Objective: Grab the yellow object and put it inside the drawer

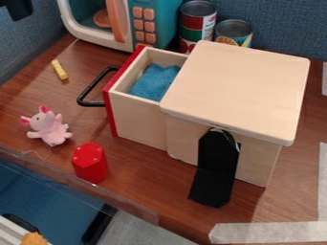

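On the counter (137,165), toward the upper left, lies the yellow object (59,70). It rests flat and uncontained, near the handle (96,91) and apart from it, with the pink toy (48,127) nearer the camera. The hand (19,11) is at the upper left corner, well apart from the yellow object. Whether it is wide or narrow cannot be told from this view.

Status of the task, as judged from the layout:

Condition met: the drawer (137,115) is out of the box (239,88), with its red front away from the box and its top partly exposed. A blue cloth (155,81) lies inside. No opening step appears necessary.

Steps remaining: all handling of the yellow object. Position the hand above it, lower, grip, lift, transfer and release. Grip across the narrow width; the piece is small and slender, so an off-centre closure could tip it or push it aside. Raise it clear of the handle and the red front before crossing into the drawer. Release over the blue cloth, which should cushion the drop and limit rolling. The task is complete when the yellow object rests inside the drawer; at present it is outside.
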Motion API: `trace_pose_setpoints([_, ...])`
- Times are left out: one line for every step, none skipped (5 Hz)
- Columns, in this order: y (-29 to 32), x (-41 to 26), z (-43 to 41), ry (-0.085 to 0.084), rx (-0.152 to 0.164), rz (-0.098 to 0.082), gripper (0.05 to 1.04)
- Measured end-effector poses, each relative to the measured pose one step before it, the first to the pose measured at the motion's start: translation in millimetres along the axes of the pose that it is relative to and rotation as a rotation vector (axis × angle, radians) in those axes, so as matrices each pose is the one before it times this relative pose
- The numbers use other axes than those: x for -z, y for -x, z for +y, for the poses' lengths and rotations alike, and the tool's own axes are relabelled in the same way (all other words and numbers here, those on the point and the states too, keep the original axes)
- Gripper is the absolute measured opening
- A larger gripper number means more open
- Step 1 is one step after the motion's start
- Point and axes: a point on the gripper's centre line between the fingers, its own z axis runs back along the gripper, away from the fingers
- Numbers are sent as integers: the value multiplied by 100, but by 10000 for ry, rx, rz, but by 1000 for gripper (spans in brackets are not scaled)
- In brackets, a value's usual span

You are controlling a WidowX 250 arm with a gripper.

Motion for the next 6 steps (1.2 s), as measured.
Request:
trace_pose_setpoints([32, 1123, -159, 288, -123, 128, 1001])
trace_pose_setpoints([-166, 1583, -462, 259, -547, -388, 1001])
trace_pose_setpoints([65, 2426, 306, 977, -905, -875, 1001])
trace_pose_setpoints([-765, 1478, 957, -170, -1382, -1641, 1001])
trace_pose_setpoints([-1415, 1022, 1088, -509, -1793, -1755, 1001])
trace_pose_setpoints([-1638, 1112, 202, -1190, -1675, -979, 1001])
